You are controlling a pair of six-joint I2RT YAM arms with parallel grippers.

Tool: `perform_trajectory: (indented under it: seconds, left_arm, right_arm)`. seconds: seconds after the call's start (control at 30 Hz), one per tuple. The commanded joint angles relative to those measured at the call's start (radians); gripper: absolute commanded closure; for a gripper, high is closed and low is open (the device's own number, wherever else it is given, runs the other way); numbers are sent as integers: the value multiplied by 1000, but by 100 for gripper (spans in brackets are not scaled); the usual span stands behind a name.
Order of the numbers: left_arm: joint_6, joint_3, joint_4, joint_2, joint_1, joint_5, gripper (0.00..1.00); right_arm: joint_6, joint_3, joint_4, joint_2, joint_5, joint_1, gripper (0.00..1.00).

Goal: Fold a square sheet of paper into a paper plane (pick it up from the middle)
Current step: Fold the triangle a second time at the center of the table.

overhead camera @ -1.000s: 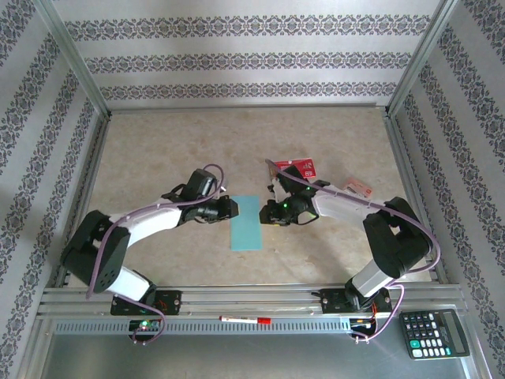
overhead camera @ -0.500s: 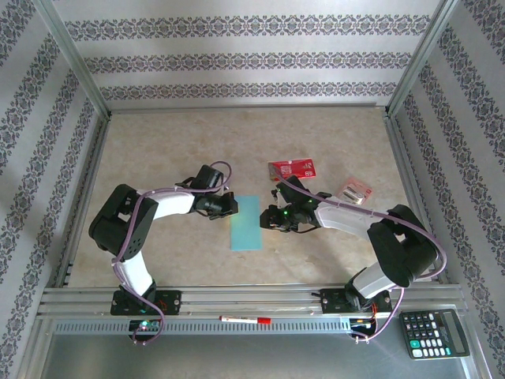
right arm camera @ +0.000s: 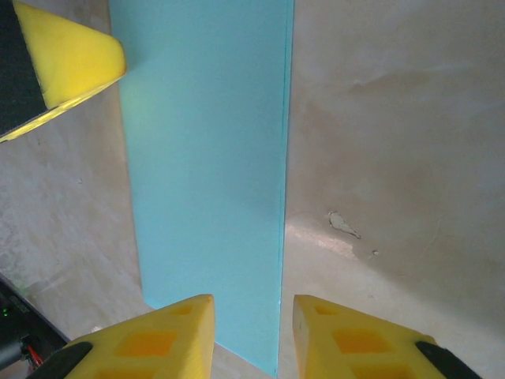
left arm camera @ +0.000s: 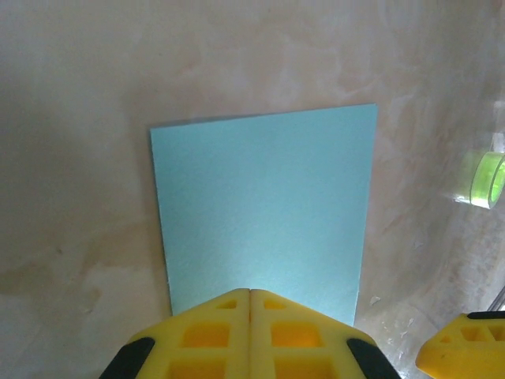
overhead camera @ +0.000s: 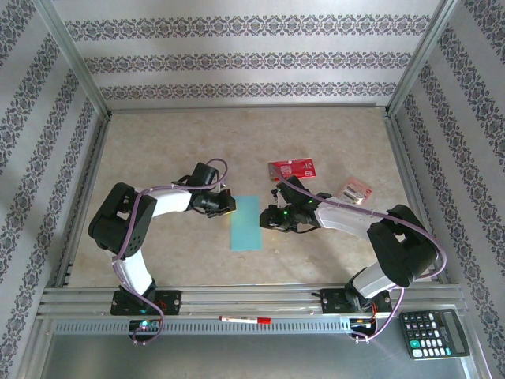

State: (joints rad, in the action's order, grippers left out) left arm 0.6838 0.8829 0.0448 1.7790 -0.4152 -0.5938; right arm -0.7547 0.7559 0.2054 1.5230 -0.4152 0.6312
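The square sheet of paper (overhead camera: 245, 222) lies flat on the table as a narrow light-blue rectangle; no paper plane shape shows. My left gripper (overhead camera: 226, 204) is at its upper left edge. In the left wrist view its yellow fingers (left arm camera: 250, 294) are pressed together over the near edge of the sheet (left arm camera: 264, 213), with nothing seen between them. My right gripper (overhead camera: 269, 217) is at the sheet's right edge. In the right wrist view it (right arm camera: 252, 316) stands open, its jaws on either side of the long edge of the sheet (right arm camera: 205, 158), which stays flat on the table.
A red packet (overhead camera: 293, 169) lies just behind the right gripper, and a small pink-and-white packet (overhead camera: 355, 190) to its right. A calculator (overhead camera: 434, 333) and a red pen (overhead camera: 245, 320) sit beyond the front rail. Metal frame posts border the table.
The left gripper has closed and its arm has folded up, elbow moved to the right and towards the back. The right gripper has dropped slightly towards the paper's right edge. The paper has not moved.
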Motion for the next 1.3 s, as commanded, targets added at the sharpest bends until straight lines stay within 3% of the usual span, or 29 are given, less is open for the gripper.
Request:
perform_trajectory:
  seconds: [0.0,0.6,1.27]
  left_arm:
    - [-35,27,14,26,13,19,99]
    - [-66,-4,47,86,13,29,100]
    - [-67,-12,41,90,12,22,100]
  right_arm:
    - [-9,-19,-12,-1,-10,14,68]
    - [-163,-127,-110,-40,-11,138,72]
    - [-165,-89,-182,75,-24,156,72]
